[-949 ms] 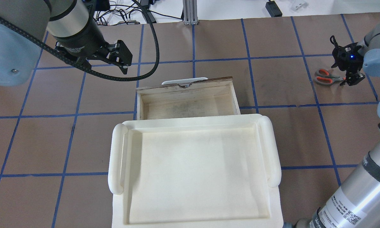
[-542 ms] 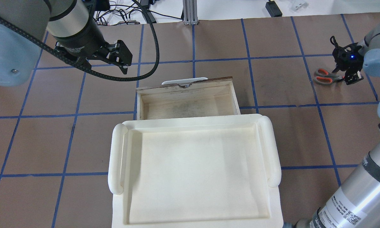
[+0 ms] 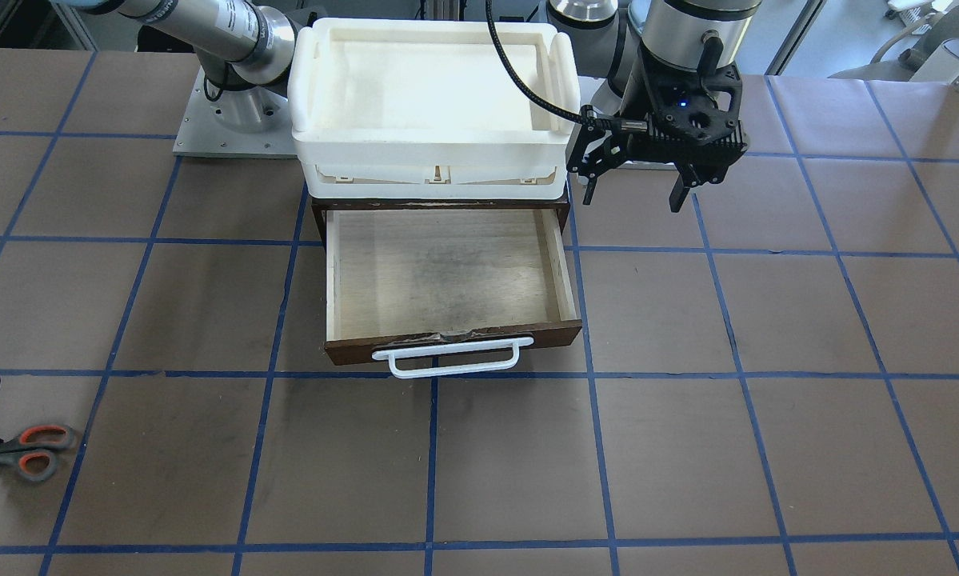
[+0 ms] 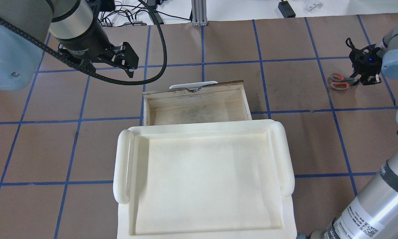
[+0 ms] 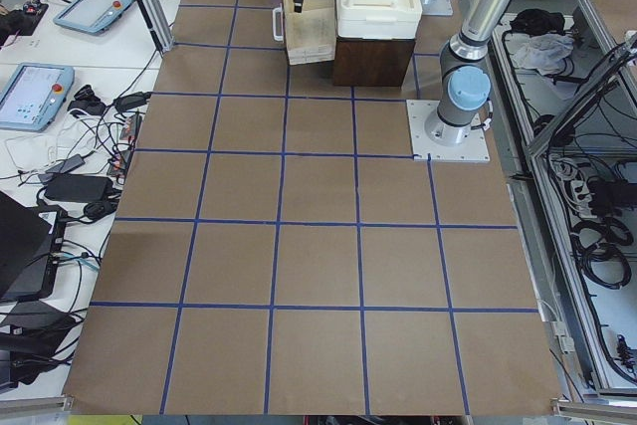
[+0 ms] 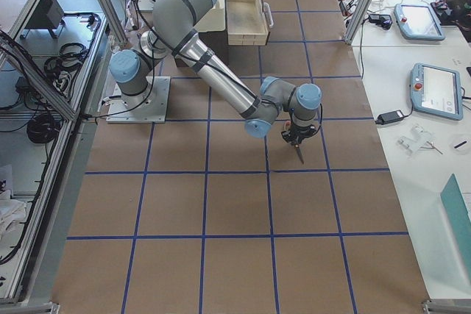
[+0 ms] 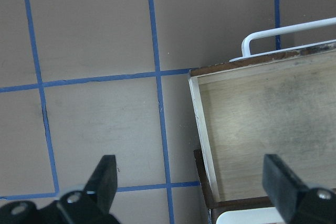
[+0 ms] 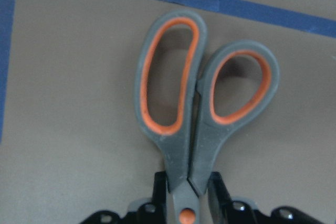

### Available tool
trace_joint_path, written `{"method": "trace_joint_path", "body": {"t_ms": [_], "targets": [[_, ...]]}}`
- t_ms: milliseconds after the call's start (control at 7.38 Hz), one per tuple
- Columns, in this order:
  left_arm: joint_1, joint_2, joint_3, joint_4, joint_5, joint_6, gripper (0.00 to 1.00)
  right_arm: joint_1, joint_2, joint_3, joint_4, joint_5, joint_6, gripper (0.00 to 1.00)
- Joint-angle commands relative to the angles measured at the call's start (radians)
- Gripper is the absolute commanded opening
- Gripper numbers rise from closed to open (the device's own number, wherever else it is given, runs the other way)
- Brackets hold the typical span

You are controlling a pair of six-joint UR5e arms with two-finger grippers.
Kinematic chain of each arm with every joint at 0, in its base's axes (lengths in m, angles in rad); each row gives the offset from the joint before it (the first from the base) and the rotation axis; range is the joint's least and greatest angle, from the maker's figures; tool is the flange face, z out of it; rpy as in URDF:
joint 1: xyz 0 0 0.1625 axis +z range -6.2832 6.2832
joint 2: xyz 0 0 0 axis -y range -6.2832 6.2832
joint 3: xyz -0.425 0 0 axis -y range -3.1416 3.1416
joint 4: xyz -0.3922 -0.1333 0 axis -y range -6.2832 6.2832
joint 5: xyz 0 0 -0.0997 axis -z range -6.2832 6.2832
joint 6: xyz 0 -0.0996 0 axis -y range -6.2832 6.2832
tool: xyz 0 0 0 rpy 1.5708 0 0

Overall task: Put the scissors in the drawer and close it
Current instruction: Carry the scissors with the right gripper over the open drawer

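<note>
The scissors [image 4: 338,81], grey handles lined orange, are at the far right of the table, at the left edge in the front view [image 3: 35,452]. My right gripper [image 4: 367,79] is over their blade end. In the right wrist view its fingers [image 8: 160,192] are on both sides of the scissors' neck [image 8: 181,171], and it is closing on them. I cannot tell whether they rest on the table. The drawer [image 4: 195,108] stands pulled open and empty, white bar handle [image 3: 447,362] toward the far side. My left gripper [image 4: 127,64] hovers open, left of the drawer [image 7: 262,129].
A white plastic tray [image 4: 202,127] sits on top of the dark cabinet that holds the drawer. Brown table with blue tape grid. Cables and devices [image 4: 129,13] lie beyond the far edge.
My right gripper has shifted slightly away along the scissors and drawn its fingers in on them; the handles shifted a little. The left arm has not moved.
</note>
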Motion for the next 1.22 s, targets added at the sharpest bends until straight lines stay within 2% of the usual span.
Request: {"method": "trace_joint_path", "body": {"t_ms": [0,136,407,678,1085], "targets": [[0.0,0.0,0.0,0.0,0.0,0.0,1.0,0.007,-0.054,-0.001,0.054,0.005,0.001,0.0],[0.0,0.0,0.0,0.0,0.0,0.0,1.0,0.012,-0.09,0.003,0.069,0.014,0.002,0.0],[0.0,0.0,0.0,0.0,0.0,0.0,1.0,0.101,-0.212,0.003,0.204,0.013,0.06,0.0],[0.0,0.0,0.0,0.0,0.0,0.0,1.0,0.229,-0.33,0.003,0.336,-0.001,0.268,0.0],[0.0,0.0,0.0,-0.001,0.0,0.0,1.0,0.448,-0.418,0.001,0.426,-0.023,0.576,0.0]]}}
